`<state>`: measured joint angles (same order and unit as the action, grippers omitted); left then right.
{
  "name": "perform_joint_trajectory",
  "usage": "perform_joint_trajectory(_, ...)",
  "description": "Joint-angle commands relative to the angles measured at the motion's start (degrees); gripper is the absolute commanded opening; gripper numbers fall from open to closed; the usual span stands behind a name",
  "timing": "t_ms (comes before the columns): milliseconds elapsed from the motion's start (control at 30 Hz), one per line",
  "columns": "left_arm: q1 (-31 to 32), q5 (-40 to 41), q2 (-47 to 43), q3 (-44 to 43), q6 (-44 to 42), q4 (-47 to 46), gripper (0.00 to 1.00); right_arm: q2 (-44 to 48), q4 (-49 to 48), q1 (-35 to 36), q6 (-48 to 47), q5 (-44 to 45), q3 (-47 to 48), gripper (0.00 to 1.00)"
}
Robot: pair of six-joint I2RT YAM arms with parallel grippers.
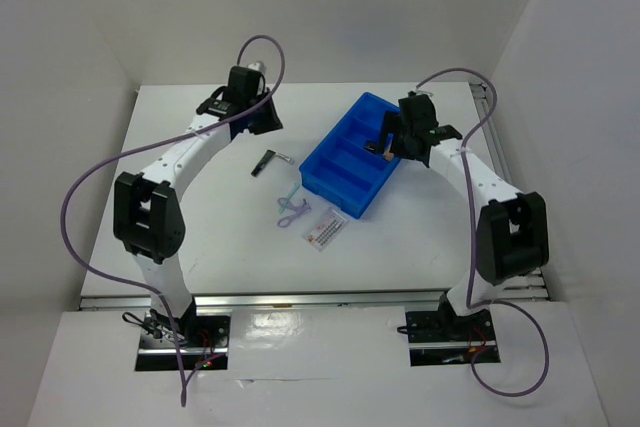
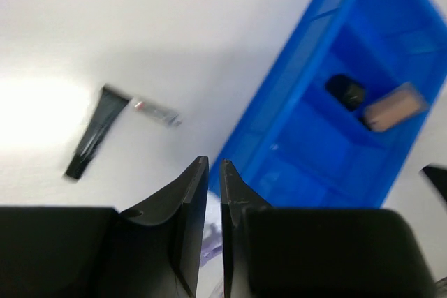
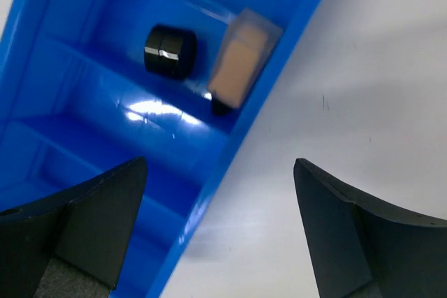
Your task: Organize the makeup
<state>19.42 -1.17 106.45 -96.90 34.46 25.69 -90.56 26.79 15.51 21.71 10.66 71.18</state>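
Stubby tan makeup bottle with black cap (image 3: 241,57) lies flat, long axis diagonal, cap nearest the wide-spread, empty right claw (image 3: 220,165), beside round black jar (image 3: 170,51) in one blue plastic tray (image 3: 42,102) compartment; left claw (image 2: 214,165) narrow, empty, above white bench (image 2: 70,33).

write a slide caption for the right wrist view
Right gripper open over blue tray containing black jar and tan bottle

A white desk (image 1: 230,247) fills the scene, closed in by plain white walls (image 1: 350,7) at the back and both sides. A metal rail (image 1: 320,299) runs along its near edge.
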Motion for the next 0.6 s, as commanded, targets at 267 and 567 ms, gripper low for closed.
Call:
perform_joint_trajectory(267,-2.6,-2.4,-5.6,7.2,-3.8,0.9,0.28,-11.2,-9.6,-0.2,-4.5,-0.3,10.6,0.93)
perform_joint_trajectory(567,-5.0,-3.2,-4.6,8.9,-4.3,3.3,0.31,-17.7,-7.4,-0.2,-4.5,3.2,15.7,0.94)
